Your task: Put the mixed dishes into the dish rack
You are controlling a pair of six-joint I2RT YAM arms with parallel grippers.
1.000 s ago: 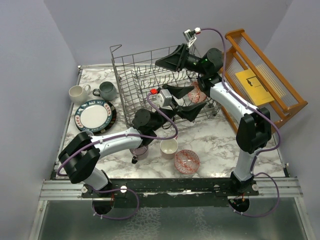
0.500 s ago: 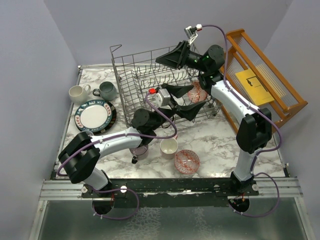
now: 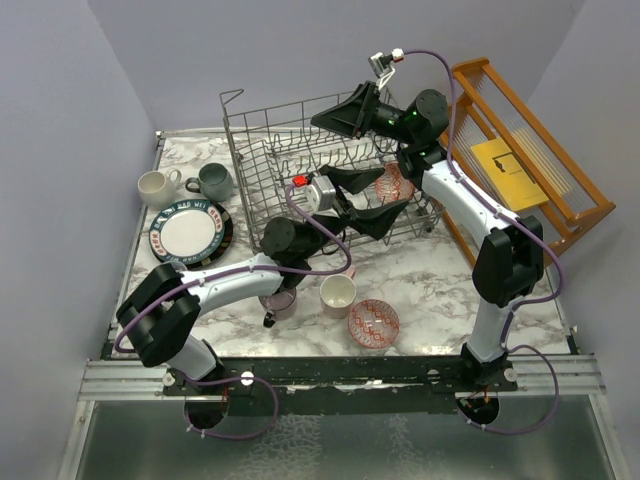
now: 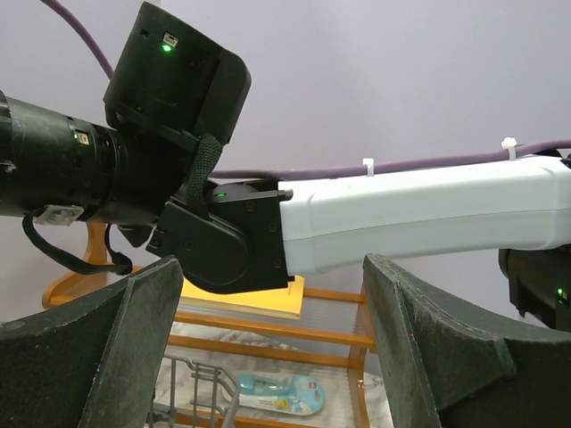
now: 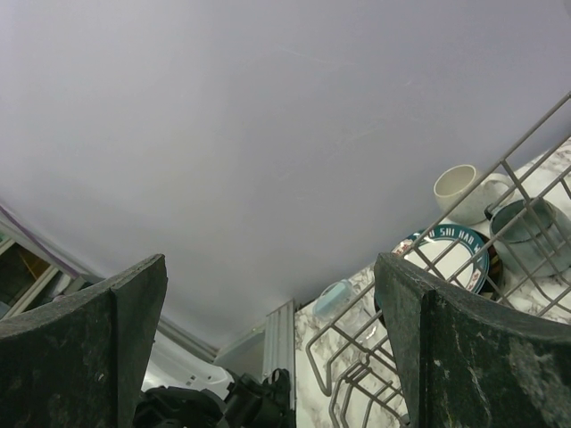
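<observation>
The grey wire dish rack (image 3: 290, 160) stands at the back middle; its wires show in the right wrist view (image 5: 428, 303). One red-and-white bowl (image 3: 394, 184) stands inside its right end. My left gripper (image 3: 404, 197) is open and empty, reaching over that end beside the bowl. My right gripper (image 3: 318, 121) is open and empty, held above the rack's back edge. On the table are a second patterned bowl (image 3: 373, 321), a cream mug (image 3: 338, 294), a purple mug (image 3: 280, 303), a white mug (image 3: 155, 187), a grey-green mug (image 3: 214, 181) and the plate (image 3: 189, 231).
An orange-brown wooden slatted rack (image 3: 525, 150) with a yellow card (image 3: 503, 165) stands at the far right, close to my right arm. In the left wrist view, my right arm (image 4: 410, 214) crosses in front of it. The purple walls close in on three sides.
My left gripper has hardly moved over the rack. My right gripper has lifted a little. The dishes have not moved.
</observation>
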